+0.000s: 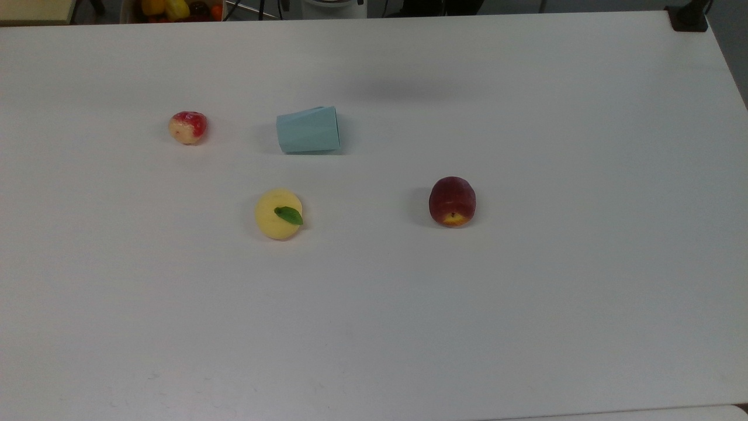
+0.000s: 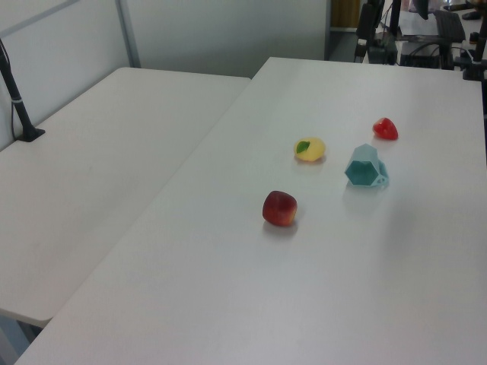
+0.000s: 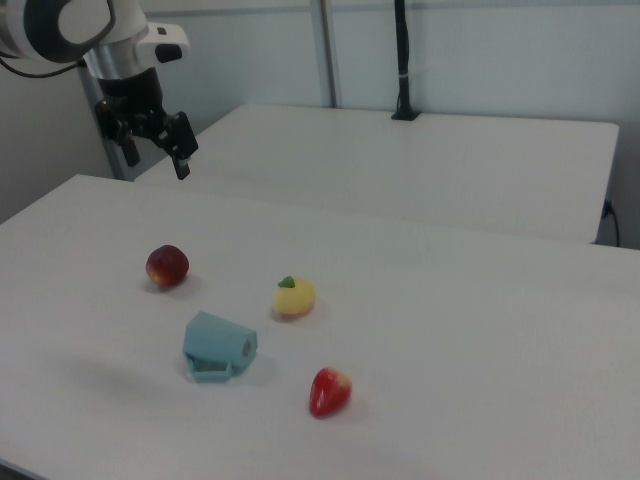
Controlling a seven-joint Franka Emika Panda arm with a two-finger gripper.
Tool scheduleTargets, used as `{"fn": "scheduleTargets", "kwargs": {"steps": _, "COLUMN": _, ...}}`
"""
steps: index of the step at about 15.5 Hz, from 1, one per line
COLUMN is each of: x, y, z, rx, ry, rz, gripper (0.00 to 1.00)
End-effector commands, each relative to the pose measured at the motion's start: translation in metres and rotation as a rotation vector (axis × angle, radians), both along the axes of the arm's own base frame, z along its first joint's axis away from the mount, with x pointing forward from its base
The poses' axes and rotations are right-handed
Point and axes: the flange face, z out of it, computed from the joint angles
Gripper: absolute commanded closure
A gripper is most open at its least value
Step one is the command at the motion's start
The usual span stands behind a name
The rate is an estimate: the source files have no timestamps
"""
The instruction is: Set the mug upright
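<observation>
The pale blue faceted mug (image 1: 308, 130) lies on its side on the white table (image 1: 526, 304), its wider rim toward the top view's right. The left view shows its hexagonal mouth (image 2: 365, 167) facing the camera. In the right view the mug (image 3: 218, 346) rests with its handle against the tabletop. My gripper (image 3: 157, 156) hangs high above the table's far edge at the right view's upper left, well away from the mug. It is open with nothing between its fingers.
Three fruits surround the mug: a red-and-yellow strawberry (image 1: 187, 127), a yellow fruit with a green leaf (image 1: 279, 213) and a dark red peach (image 1: 452, 201). A second table (image 3: 420, 170) adjoins, with a black post (image 3: 402, 60). A black clamp (image 1: 688, 17) sits on a corner.
</observation>
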Motion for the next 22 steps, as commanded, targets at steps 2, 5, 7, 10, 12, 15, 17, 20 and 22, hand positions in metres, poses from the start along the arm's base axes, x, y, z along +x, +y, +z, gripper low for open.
{"fn": "scheduleTargets", "kwargs": {"steps": 2, "x": -0.007, "y": 0.004, "z": 0.002, "rx": 0.008, "ry": 0.004, "rz": 0.031, "gripper": 0.00}}
{"fn": "scheduleTargets", "kwargs": {"steps": 5, "x": -0.007, "y": 0.002, "z": 0.002, "rx": 0.006, "ry": 0.003, "rz": 0.026, "gripper": 0.00}}
{"fn": "scheduleTargets", "kwargs": {"steps": 7, "x": -0.005, "y": 0.003, "z": -0.001, "rx": 0.005, "ry": 0.006, "rz": 0.027, "gripper": 0.00}}
{"fn": "scheduleTargets", "kwargs": {"steps": 10, "x": -0.002, "y": 0.003, "z": -0.006, "rx": 0.001, "ry": 0.013, "rz": 0.033, "gripper": 0.00}}
{"fn": "scheduleTargets", "kwargs": {"steps": 12, "x": -0.003, "y": 0.004, "z": -0.006, "rx": -0.010, "ry": 0.012, "rz": 0.076, "gripper": 0.00}}
{"fn": "scheduleTargets", "kwargs": {"steps": 15, "x": 0.001, "y": 0.005, "z": -0.013, "rx": -0.019, "ry": 0.014, "rz": 0.115, "gripper": 0.00}}
{"fn": "scheduleTargets", "kwargs": {"steps": 17, "x": 0.002, "y": 0.004, "z": -0.014, "rx": -0.018, "ry": 0.014, "rz": 0.113, "gripper": 0.00}}
{"fn": "scheduleTargets", "kwargs": {"steps": 20, "x": 0.001, "y": 0.008, "z": -0.014, "rx": -0.019, "ry": 0.018, "rz": 0.121, "gripper": 0.00}}
{"fn": "scheduleTargets", "kwargs": {"steps": 22, "x": 0.001, "y": 0.010, "z": -0.015, "rx": -0.031, "ry": 0.018, "rz": 0.128, "gripper": 0.00}}
